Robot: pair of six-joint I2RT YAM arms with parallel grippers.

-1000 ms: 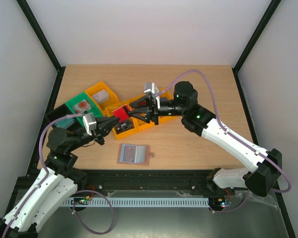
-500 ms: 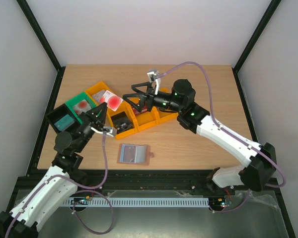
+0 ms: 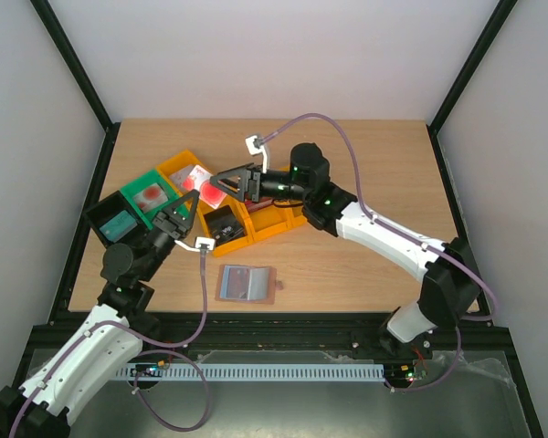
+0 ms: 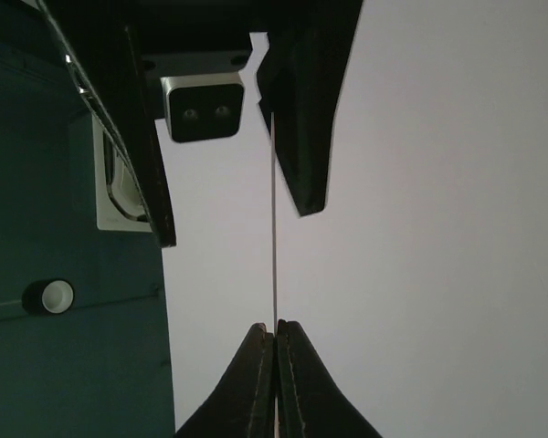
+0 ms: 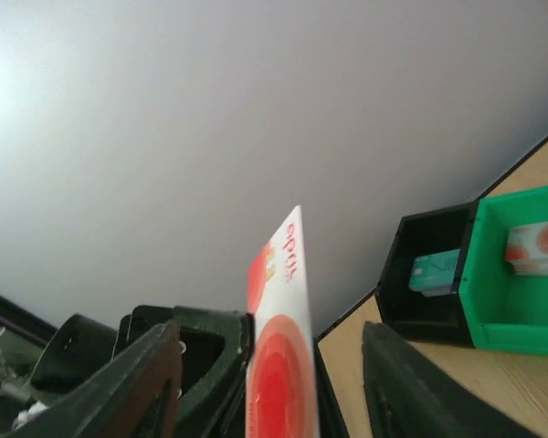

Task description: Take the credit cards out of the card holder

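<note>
Top external, left claw [image 4: 275, 339] pinching red card [image 3: 210, 189], right claw [image 5: 272, 342] open astride it, orange bins [image 3: 272, 222] beneath

The card holder [image 3: 247, 283] lies open at the lower centre of the table [image 3: 374, 164], well apart from the red-and-white card [image 3: 204, 185] where the left hand [image 3: 184, 208] and right hand [image 3: 222, 180] meet over the orange bins [image 3: 274, 221].

Unreadable red lettering on card [image 5: 283, 365]
</note>
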